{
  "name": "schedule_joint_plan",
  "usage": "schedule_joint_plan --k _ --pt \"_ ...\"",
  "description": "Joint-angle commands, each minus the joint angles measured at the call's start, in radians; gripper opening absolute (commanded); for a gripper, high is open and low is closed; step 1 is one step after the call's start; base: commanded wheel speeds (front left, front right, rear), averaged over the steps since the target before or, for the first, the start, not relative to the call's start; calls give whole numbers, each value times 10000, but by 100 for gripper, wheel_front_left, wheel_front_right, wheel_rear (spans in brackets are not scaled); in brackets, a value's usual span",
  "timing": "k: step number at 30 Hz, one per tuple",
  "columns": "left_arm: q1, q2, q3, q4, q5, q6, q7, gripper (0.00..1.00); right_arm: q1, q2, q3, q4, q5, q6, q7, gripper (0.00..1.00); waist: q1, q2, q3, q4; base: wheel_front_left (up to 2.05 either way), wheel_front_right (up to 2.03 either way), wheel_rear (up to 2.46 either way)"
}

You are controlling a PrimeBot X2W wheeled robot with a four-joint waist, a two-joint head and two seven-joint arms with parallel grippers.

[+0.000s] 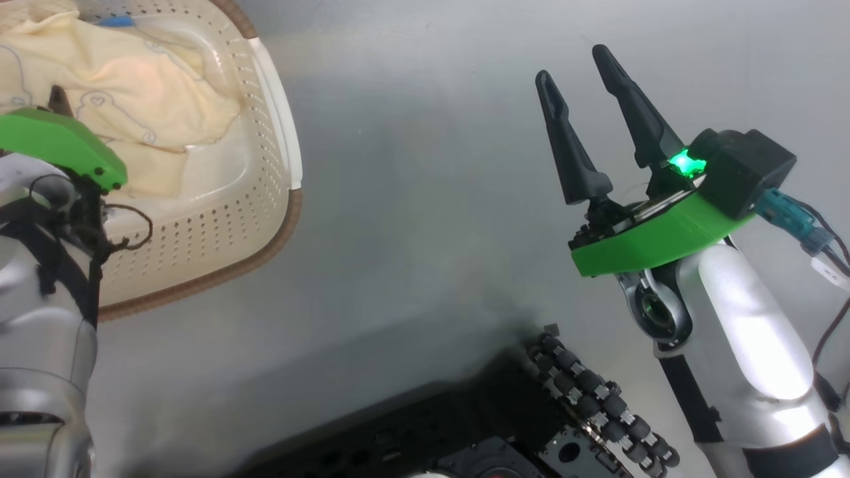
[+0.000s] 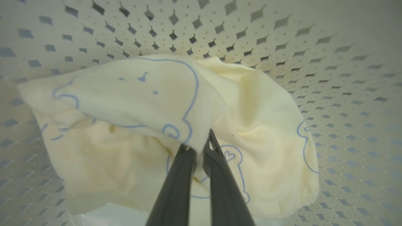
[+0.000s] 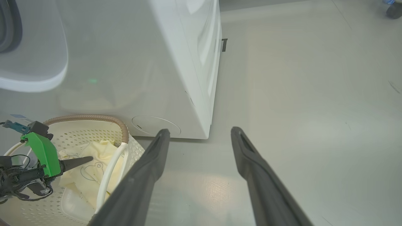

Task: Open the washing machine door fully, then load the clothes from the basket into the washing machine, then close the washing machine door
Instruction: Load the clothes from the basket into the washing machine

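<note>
Two arms in play: the left gripper (image 2: 201, 147) is down inside the basket (image 1: 219, 226), jaws pinched tight on a fold of the clothes (image 2: 125, 94), which sit heaped on the basket's bottom. The right gripper (image 1: 572, 63) hangs over the bare floor (image 1: 431, 166), jaws spread wide. The washing machine (image 3: 188, 47) stands just beyond the basket.

The head camera looks steeply down with the basket (image 1: 219, 232) at its upper left, the left wrist camera sits close inside that basket facing the clothes (image 2: 141, 103), and the right wrist camera, farther back, faces the washing machine (image 3: 188, 62) and shares the basket.
</note>
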Motion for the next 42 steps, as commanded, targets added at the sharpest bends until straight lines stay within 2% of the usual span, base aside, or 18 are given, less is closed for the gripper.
schedule_joint_plan --k 1,14,24,42 --pt "566 227 44 -82 -86 -50 -225 0 341 18 41 -198 -115 37 -67 100 0 -1 -186 133 0 0 0" --pt "1586 -300 -248 -274 -253 -419 -1296 0 605 18 -341 -79 -389 37 -67 100 0 -1 -1374 724 0 0 0" --pt "2869 -677 -431 -1193 -418 -513 -1637 0 1087 18 -582 33 -557 37 -67 100 0 -1 -2621 1163 0 0 0" --pt "7069 -1273 160 -6157 68 -529 -1661 0 2658 18 -1040 371 -906 37 -67 100 0 -1 -5893 1527 0 0 0"
